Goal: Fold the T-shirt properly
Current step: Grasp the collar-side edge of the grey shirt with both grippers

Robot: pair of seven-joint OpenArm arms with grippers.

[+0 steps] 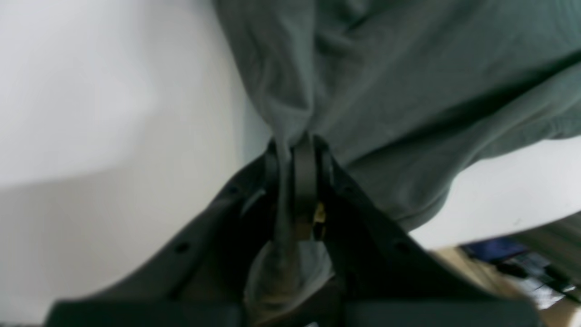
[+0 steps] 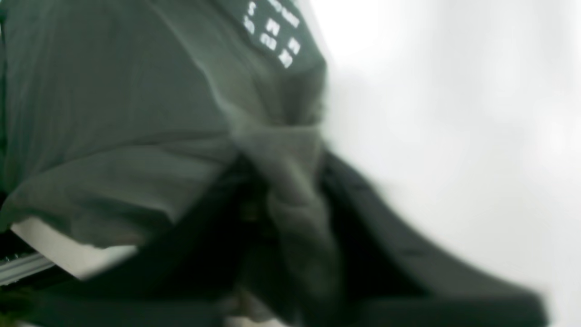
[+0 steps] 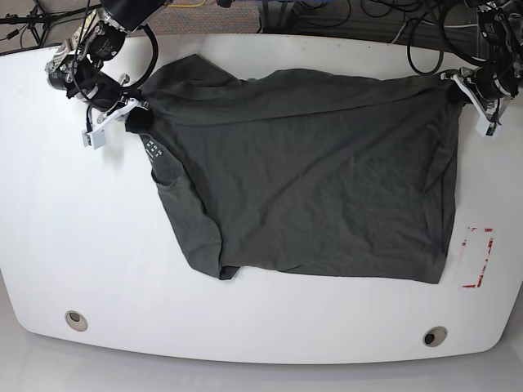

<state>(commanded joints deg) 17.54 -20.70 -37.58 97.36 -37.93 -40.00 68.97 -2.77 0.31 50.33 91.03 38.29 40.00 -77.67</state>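
The dark charcoal T-shirt (image 3: 310,180) lies spread and wrinkled across the white table (image 3: 82,245), with one edge folded under at the front left. My left gripper (image 3: 452,88) is at the shirt's far right corner. In the left wrist view it (image 1: 299,145) is shut on a bunched fold of the T-shirt (image 1: 408,68). At the shirt's far left corner, my right gripper (image 3: 136,119) holds the cloth. The right wrist view is blurred, but fabric of the T-shirt (image 2: 113,113) is pinched between that gripper's (image 2: 286,150) jaws. Small white print (image 2: 272,32) sits beside the grip.
A red outline mark (image 3: 478,257) is on the table at the right, just past the shirt's hem. Two round holes (image 3: 76,319) (image 3: 435,336) sit near the front edge. Cables (image 3: 327,12) run along the back edge.
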